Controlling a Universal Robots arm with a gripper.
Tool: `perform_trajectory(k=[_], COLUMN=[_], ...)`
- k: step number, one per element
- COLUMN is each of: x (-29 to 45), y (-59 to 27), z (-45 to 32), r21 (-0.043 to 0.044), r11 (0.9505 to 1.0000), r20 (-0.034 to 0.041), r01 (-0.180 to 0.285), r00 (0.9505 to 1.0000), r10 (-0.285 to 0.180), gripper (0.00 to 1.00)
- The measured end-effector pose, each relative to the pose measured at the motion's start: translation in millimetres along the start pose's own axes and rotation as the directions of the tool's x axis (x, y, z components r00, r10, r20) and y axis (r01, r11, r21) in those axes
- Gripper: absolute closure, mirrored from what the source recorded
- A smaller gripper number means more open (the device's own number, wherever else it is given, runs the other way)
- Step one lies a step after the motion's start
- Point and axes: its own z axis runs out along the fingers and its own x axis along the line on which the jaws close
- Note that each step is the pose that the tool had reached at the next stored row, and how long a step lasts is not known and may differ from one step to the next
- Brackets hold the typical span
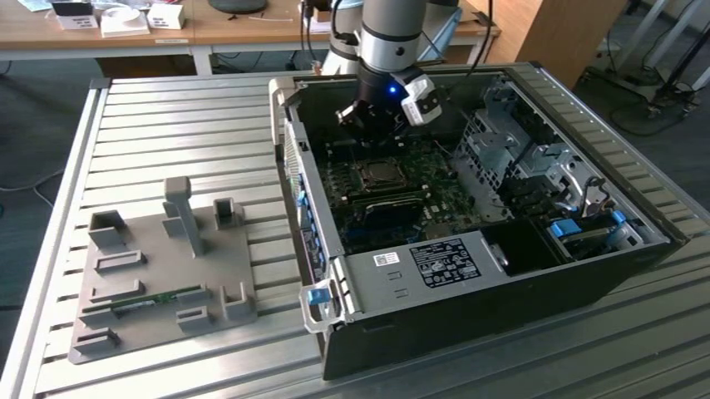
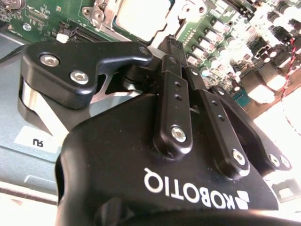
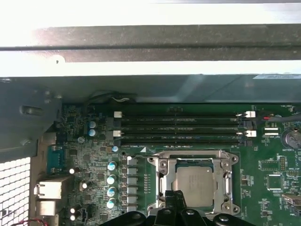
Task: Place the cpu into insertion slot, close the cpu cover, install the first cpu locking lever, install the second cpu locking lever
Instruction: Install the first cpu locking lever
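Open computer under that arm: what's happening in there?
A robot arm holds its shut tool down inside the open case, right at the edge of the cpu. The cpu already sits in place on the motherboard, with the cover down around it.

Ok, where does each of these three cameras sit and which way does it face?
Exterior view: off the arm, high up, looking down into the open computer case; arm and end effector show.
First wrist view: on the wrist, facing the motherboard; fingertips show.
Second wrist view: on the wrist, looking along the end effector's body.
Both wrist views share the cpu.
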Motion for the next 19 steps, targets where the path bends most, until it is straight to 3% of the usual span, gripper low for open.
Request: perform_trajectory(k=[11, 14, 19], x=[29.1, 33.8, 34.0], y=[-0.3, -0.4, -0.4], z=[-1.0, -1.2, -1.2], r21=[-0.0006, -0.0006, -0.0006], r11=[1.0, 1.0, 1.0], r20=[0.0288, 0.0326, 0.0329], r01=[0.002, 0.002, 0.002], r00=[0.9996, 0.9995, 0.9995], r10=[-0.002, -0.002, -0.002], gripper=[0.89, 0.89, 0.89])
